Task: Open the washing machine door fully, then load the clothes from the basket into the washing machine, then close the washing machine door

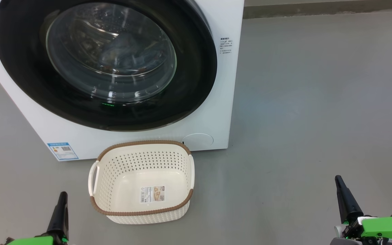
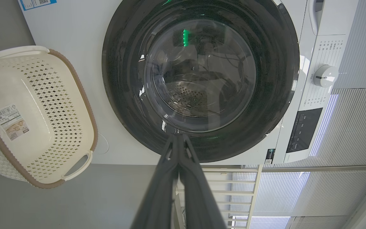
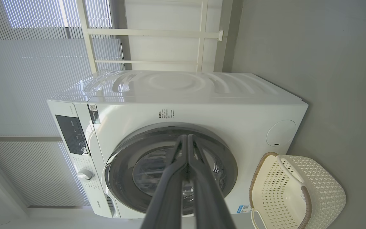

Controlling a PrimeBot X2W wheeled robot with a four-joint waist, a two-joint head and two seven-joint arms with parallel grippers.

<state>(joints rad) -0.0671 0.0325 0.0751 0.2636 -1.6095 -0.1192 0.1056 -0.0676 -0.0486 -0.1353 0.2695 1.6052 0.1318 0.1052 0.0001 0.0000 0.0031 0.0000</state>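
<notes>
**Washing machine with door shut, basket empty, both end effectors held back**

The left end effector is shown with its two fingers pressed together on nothing, and the right end effector is likewise pressed together and empty. Both are held low and well apart from the washing machine, which stands ahead of the fingertips. The door lies flush against the white front. Directly beyond the left fingertips its lower black ring is seen, and beyond the right fingertips its upper edge.

The basket rests on the floor between the two end effectors and ahead of them, just beside the foot of the machine. This position is judged to have been chosen so that the lift from basket to drum is short. Only a label sticker is seen on its bottom. Bluish fabric with brown specks, taken to be the clothes, is made out dimly behind the glass window, ahead of the left end effector.

With door shut and basket bare, the task is judged complete. The retracted pose is judged a rest posture, clear of the door.
</notes>
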